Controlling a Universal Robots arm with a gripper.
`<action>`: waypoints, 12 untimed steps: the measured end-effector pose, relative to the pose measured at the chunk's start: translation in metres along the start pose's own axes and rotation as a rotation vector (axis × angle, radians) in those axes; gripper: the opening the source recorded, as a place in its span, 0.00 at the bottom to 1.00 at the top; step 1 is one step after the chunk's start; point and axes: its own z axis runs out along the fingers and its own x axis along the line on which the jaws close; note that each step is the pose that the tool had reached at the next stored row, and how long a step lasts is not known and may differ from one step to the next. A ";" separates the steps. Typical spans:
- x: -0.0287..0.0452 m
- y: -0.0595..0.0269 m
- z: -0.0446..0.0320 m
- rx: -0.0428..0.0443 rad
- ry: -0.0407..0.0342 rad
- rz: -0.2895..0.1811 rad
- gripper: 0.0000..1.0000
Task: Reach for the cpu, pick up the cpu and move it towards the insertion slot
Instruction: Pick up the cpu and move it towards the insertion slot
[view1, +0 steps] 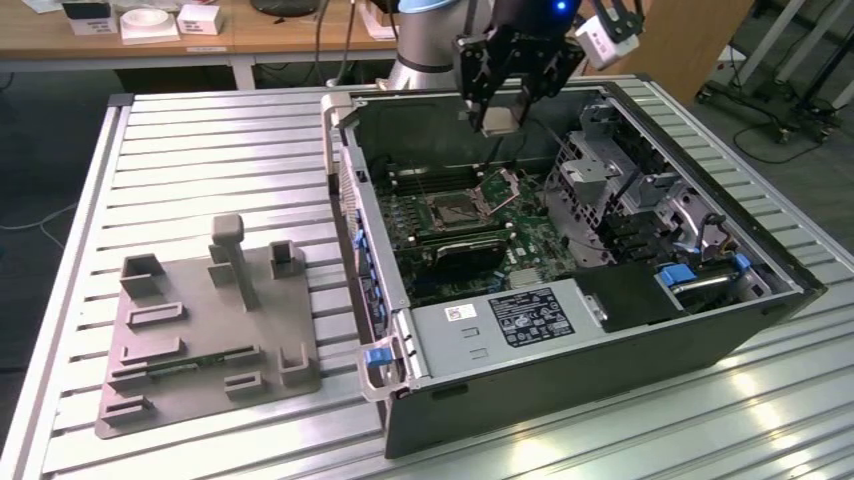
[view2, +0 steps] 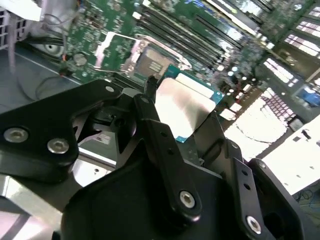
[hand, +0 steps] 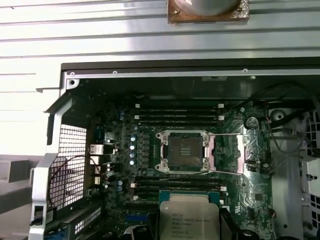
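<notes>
Exterior view, gripper clamped on cpu, raised above insertion slot, apart

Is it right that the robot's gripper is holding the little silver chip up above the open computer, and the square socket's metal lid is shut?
Not quite. The gripper does hold the cpu above the open computer case, but the insertion slot is not shut. In the first wrist view its lid plate is swung out to one side, with the dark centre bare.
</notes>
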 end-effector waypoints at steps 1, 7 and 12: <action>-0.0024 0.0012 0.0003 0.0000 0.0000 0.000 0.55; -0.0030 0.0092 0.0017 0.0000 0.0000 0.000 0.55; -0.0031 0.0275 0.0047 0.0001 -0.0006 0.000 0.55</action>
